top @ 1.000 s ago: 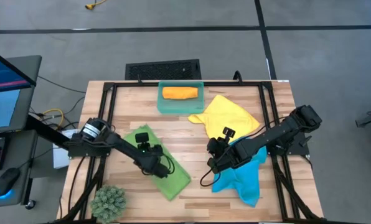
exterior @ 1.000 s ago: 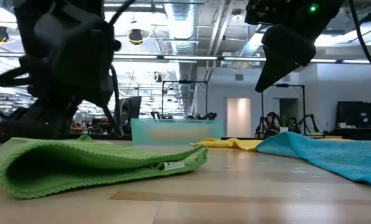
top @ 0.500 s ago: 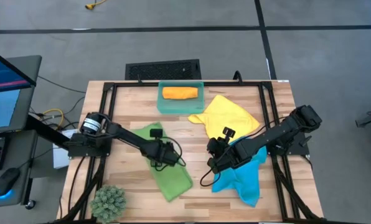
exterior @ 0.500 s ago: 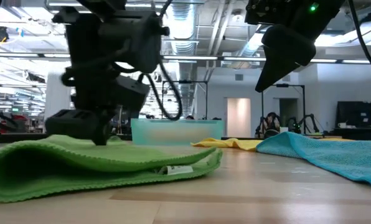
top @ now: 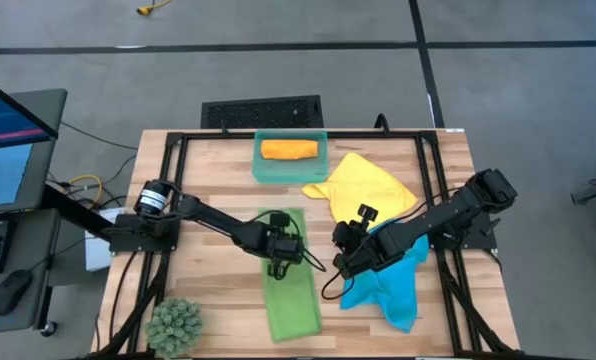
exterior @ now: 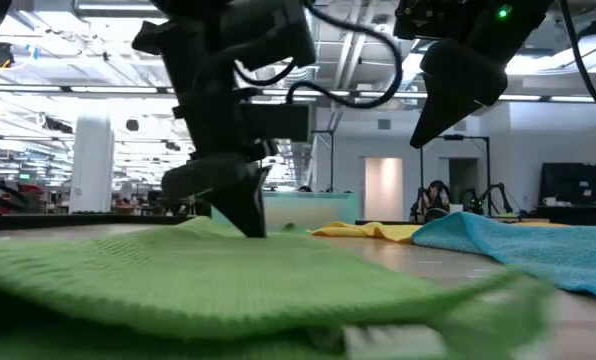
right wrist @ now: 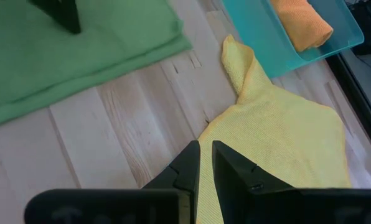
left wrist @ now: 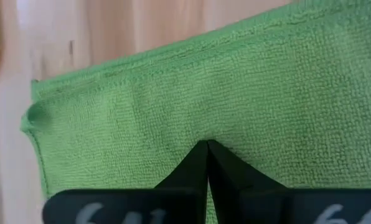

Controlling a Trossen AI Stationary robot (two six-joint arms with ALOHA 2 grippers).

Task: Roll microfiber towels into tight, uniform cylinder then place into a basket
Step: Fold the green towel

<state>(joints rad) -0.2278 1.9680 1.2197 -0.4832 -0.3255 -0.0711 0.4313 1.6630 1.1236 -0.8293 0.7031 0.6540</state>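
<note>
- the left gripper (top: 283, 243) is pressing down on the green towel (top: 289, 285) near the middle of the table (top: 208, 180), with its fingers (left wrist: 195, 165) closed flat together, tips touching the cloth.
- the green towel is lying as a long folded strip, running from just below the yellow towel's corner toward the near table edge; in the low view the left gripper (exterior: 240, 205) is standing on its far part.
- the right gripper (top: 344, 262) is hanging above the table between the green towel and the blue towel (top: 388, 288), its jaws standing a narrow gap apart and holding nothing; its wrist view is looking past the tips (right wrist: 204, 163) at bare wood and yellow cloth.
- the yellow towel (top: 363, 187) is lying loosely spread beside the basket (top: 263, 165), and the blue towel is lying crumpled just below it.
- the orange towel (top: 288, 150) is sitting rolled inside the basket at the far edge.
- a spiky green plant ball (top: 174, 325) is sitting at the near left corner.
</note>
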